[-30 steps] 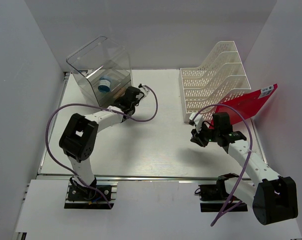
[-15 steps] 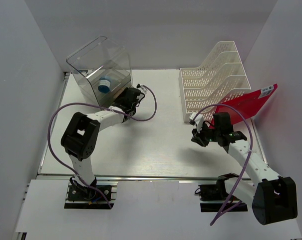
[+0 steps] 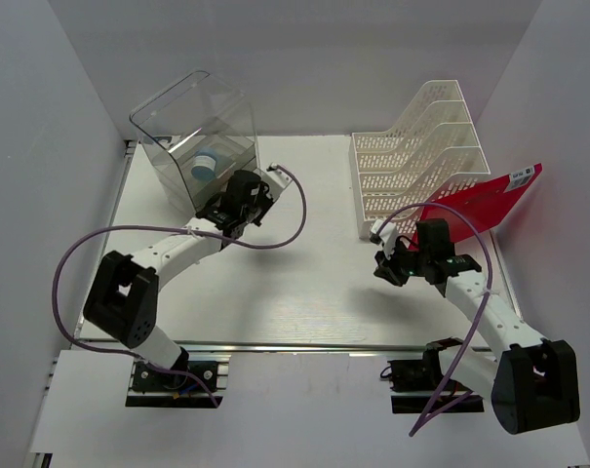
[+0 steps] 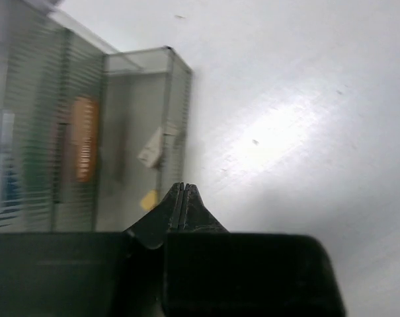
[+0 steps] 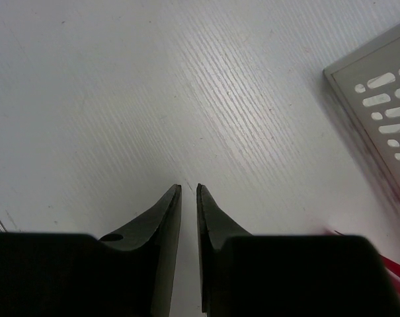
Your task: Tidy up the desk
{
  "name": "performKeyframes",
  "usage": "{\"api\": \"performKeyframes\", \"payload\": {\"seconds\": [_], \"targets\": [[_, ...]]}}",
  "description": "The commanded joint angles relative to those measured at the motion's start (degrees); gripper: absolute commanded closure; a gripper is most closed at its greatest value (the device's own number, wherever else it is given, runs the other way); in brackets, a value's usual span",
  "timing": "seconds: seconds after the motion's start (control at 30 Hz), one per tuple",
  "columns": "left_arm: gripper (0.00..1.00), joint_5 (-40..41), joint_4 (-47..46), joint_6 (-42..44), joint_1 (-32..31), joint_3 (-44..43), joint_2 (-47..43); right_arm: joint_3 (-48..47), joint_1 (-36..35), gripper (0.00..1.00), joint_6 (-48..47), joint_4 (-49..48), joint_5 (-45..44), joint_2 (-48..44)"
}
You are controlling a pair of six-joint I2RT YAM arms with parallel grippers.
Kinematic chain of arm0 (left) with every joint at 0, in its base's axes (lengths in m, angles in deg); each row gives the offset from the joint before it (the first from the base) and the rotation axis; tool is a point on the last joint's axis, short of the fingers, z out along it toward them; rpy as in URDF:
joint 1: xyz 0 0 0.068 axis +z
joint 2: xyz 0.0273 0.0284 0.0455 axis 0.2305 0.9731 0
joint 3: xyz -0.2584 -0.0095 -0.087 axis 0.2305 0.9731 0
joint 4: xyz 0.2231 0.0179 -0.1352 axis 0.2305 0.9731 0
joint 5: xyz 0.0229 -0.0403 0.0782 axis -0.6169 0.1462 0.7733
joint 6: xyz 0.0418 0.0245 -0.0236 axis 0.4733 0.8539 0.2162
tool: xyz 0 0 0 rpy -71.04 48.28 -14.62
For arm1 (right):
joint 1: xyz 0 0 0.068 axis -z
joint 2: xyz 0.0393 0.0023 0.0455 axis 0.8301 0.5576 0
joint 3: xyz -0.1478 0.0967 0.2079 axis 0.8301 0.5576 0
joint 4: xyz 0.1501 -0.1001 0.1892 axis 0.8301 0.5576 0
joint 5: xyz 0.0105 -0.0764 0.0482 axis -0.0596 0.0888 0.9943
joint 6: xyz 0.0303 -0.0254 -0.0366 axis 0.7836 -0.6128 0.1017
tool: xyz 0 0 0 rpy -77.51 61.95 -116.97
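The desk point(image 3: 304, 278) is a white tabletop with a silver rail point(image 3: 275, 344) along its near edge. My left gripper point(image 3: 234, 187) is shut and empty, its tips close to the front of the clear drawer box point(image 3: 192, 136). In the left wrist view the shut tips point(image 4: 182, 187) sit just right of the box point(image 4: 67, 132). My right gripper point(image 3: 383, 270) hovers low over bare desk point(image 5: 120, 99), empty. In the right wrist view it point(image 5: 188, 189) has its jaws a narrow gap apart.
The drawer box holds a blue and white item point(image 3: 205, 164) and an orange item point(image 4: 84, 139). A white slotted file rack point(image 3: 416, 156) stands at the back right, its corner in the right wrist view point(image 5: 378, 99). A red folder point(image 3: 490, 200) leans beside it.
My left arm's elbow has swung out to the left and its gripper has shifted slightly right. The right arm has not moved.
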Motion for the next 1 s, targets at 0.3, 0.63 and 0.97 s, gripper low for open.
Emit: {"api": "performKeyframes", "payload": {"seconds": [0.3, 0.63, 0.97], "targets": [[1.00, 9.24, 0.30, -10.20, -0.74, -0.16, 9.02, -0.15, 0.38, 0.79, -0.53, 0.12, -0.14, 1.87], [1.00, 26.38, -2.42, -9.85, -1.27, -2.53, 17.46, -0.32, 0.29, 0.79, -0.71, 0.30, -0.05, 2.57], [0.70, 33.87, -9.36, -6.51, -1.27, -1.74, 20.19, -0.32, 0.21, 0.80, -0.88, 0.39, 0.30, 2.74]]}}
